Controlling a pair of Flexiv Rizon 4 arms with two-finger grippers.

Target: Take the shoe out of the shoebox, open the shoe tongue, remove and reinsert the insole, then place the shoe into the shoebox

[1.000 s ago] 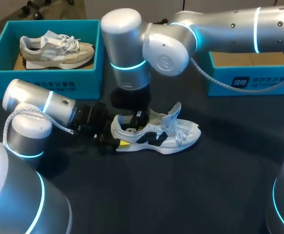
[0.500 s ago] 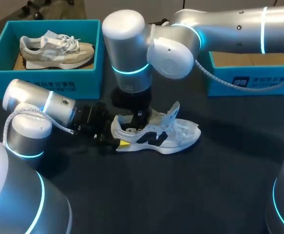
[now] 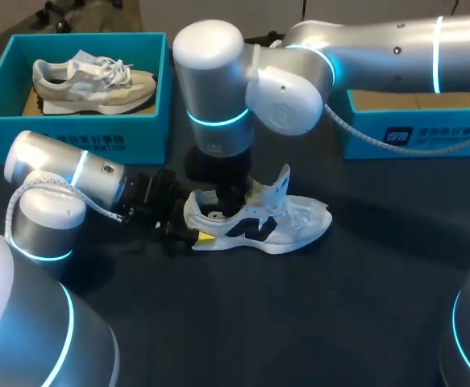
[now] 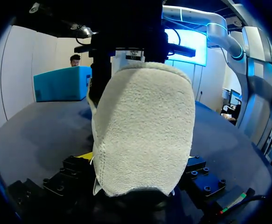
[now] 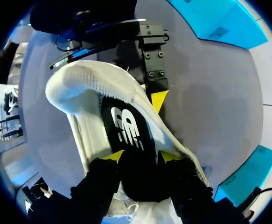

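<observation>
One white shoe (image 3: 259, 222) lies on its sole near the middle of the dark surface (image 3: 315, 322), toe toward the right edge. Left fingers (image 4: 86, 155) clasp its heel from both sides. Right fingers (image 5: 115, 156), set down into the shoe's opening, appear to pinch the black insole (image 5: 126, 128). Tongue (image 3: 279, 181) stands raised.

My right arm (image 3: 218, 89) has slid a little toward the toe end of the shoe (image 3: 303, 230), and its elbow joint has drifted the same way. The tongue (image 3: 278, 184), which leaned out over the laces a second ago, has been drawn back and now stands more upright beside my right gripper (image 3: 231, 197). The black insole (image 3: 251, 230) shows its logo more plainly on the near side than before.
</observation>
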